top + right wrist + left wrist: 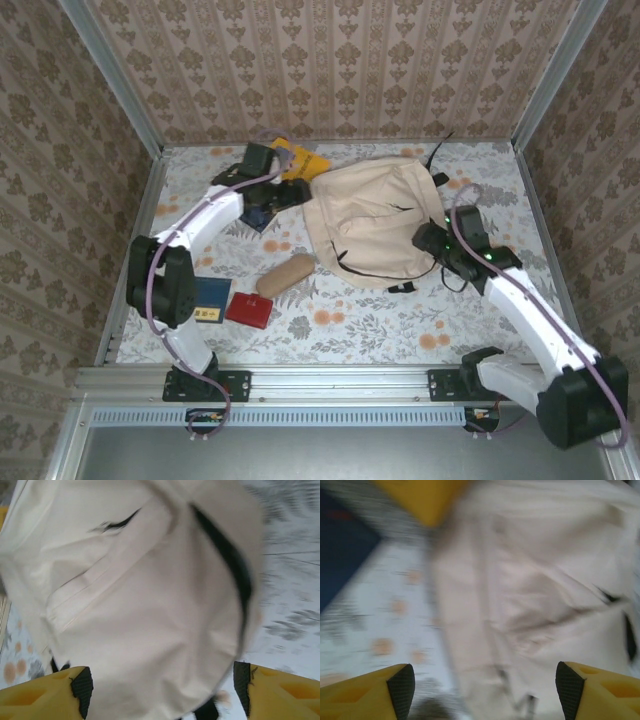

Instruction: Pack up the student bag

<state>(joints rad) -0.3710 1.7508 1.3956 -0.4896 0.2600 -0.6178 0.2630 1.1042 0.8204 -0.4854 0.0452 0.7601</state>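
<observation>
The student bag, a large beige fabric backpack, lies flat in the middle of the table. My left gripper stands open at the bag's left edge. In the left wrist view, blurred by motion, the left gripper has its black pads wide apart over the bag and the table, with nothing held. My right gripper is open at the bag's near right corner. In the right wrist view the right gripper spreads over the bag's rounded end, next to a black strap.
A tan pencil case, a red case and a blue booklet lie near the front left. A yellow item sits behind the left gripper, and a dark blue book lies beneath the gripper. Patterned walls enclose the table.
</observation>
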